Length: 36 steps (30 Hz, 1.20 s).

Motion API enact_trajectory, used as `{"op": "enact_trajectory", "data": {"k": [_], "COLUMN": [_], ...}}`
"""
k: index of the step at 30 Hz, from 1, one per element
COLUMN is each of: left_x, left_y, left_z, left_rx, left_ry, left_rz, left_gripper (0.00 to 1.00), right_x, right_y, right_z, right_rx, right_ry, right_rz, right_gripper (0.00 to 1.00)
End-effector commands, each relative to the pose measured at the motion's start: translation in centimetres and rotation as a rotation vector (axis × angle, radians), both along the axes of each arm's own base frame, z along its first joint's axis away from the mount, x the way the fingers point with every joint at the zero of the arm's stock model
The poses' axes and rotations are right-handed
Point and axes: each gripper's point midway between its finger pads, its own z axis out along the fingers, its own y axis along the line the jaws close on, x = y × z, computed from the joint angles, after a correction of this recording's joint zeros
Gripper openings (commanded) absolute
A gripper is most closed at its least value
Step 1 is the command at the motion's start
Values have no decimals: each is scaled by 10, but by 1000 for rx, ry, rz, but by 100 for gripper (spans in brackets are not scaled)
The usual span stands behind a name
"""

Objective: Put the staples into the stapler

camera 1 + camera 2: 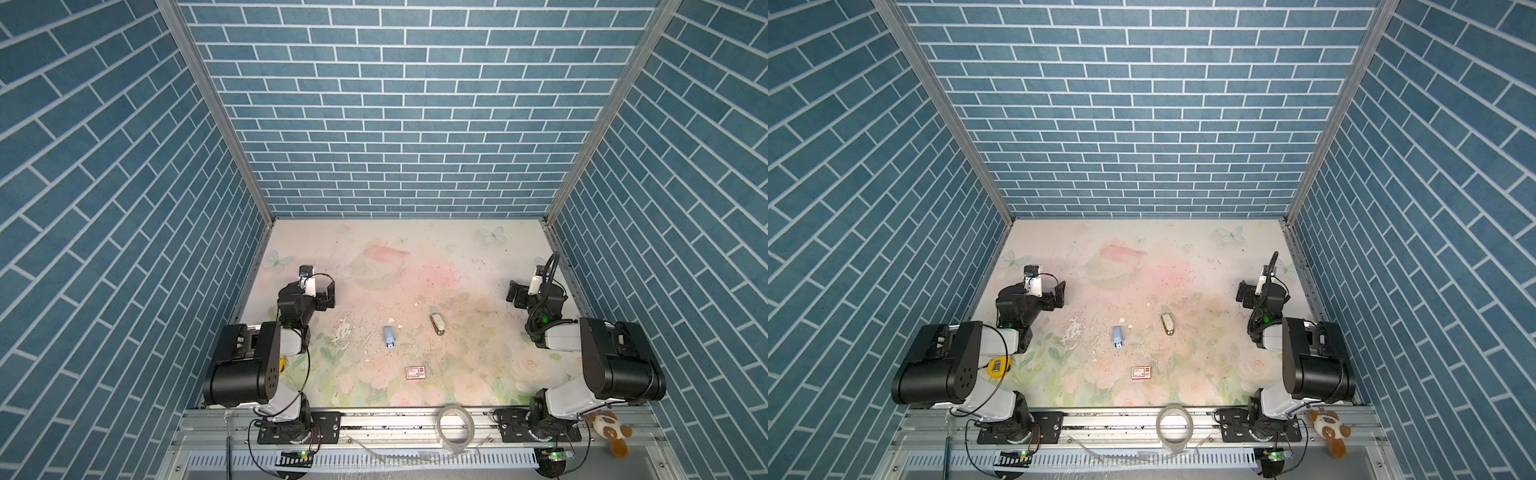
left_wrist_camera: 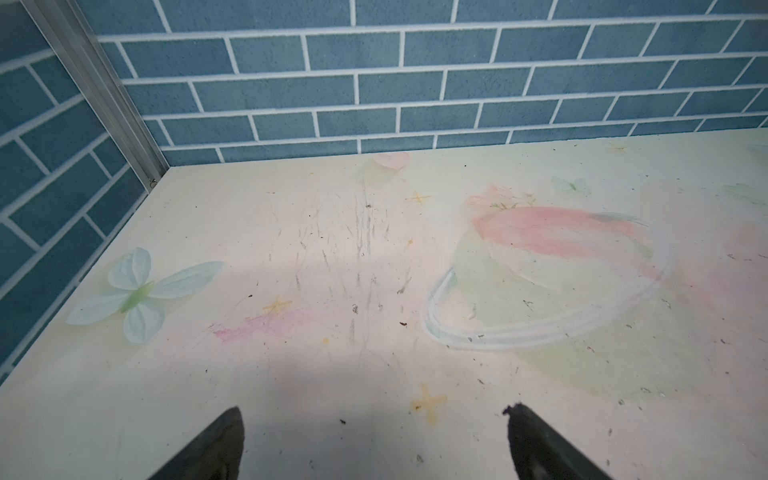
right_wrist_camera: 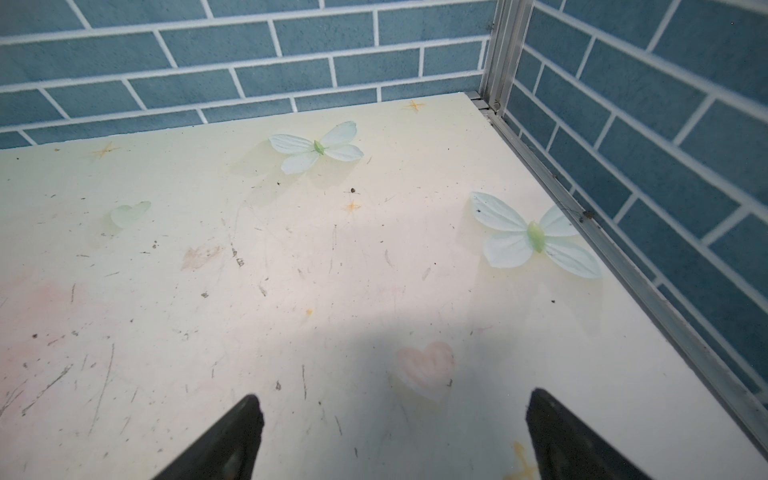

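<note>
No text can be read; the print on the small white-and-red box (image 1: 416,372) is too small.

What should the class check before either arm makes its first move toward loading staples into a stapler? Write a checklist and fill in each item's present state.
1. Left end effector open and empty: ok.
2. Right end effector open and empty: ok.
3. Blue stapler and white stapler lie apart on the table, nothing on them: ok.
4. Either stapler's magazine open: cannot tell, too small.
5. Loose staple strip located: cannot tell. Only the white-and-red box is plain, nearer the arms' bases than both staplers.
6. Both end effectors apart from the staplers: ok, each is out at its own side.
</note>
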Motion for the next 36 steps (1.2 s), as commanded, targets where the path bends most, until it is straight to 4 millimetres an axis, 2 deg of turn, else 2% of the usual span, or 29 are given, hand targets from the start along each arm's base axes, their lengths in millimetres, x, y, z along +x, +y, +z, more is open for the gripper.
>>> {"op": "enact_trajectory", "data": {"k": [1,3,5,9,12,15,19,22,24,26,31,36], "left_x": [4,3,3,1,-6,-25,-65,-102,-130,-149,-201,-228], "left_y": [-5,-7,-12,-21,-37,-59,-94,-126,-149,-166,-204,-234], "left_z": [4,7,16,52,78,96,108,108,103,97,69,42], "left_rx": [5,1,8,10,29,36,92,219,283,304,435,510], "left_ry": [-4,-15,-11,28,91,226,371,453,511,549,605,581], "left_rz": [-26,-40,-71,-130,-231,-382,-596,-779,-901,-971,-1172,-1276], "left_gripper": [99,100,100,100,100,100,99,100,100,100,100,100], "right_x": [5,5,2,3,-7,-21,-42,-63,-79,-95,-129,-157], "right_y": [1,0,-10,-17,-26,-3,37,71,94,111,144,156], "right_z": [7,9,18,44,72,87,81,75,67,61,60,54], "right_rx": [-35,-37,-33,-29,102,245,439,605,717,794,949,986], "right_ry": [-18,-28,-12,53,62,188,291,377,431,477,529,557], "right_rz": [24,15,-52,-98,-221,-161,-24,90,163,225,360,413], "right_gripper": [99,99,99,99,99,99,99,98,93,84,80,78]}}
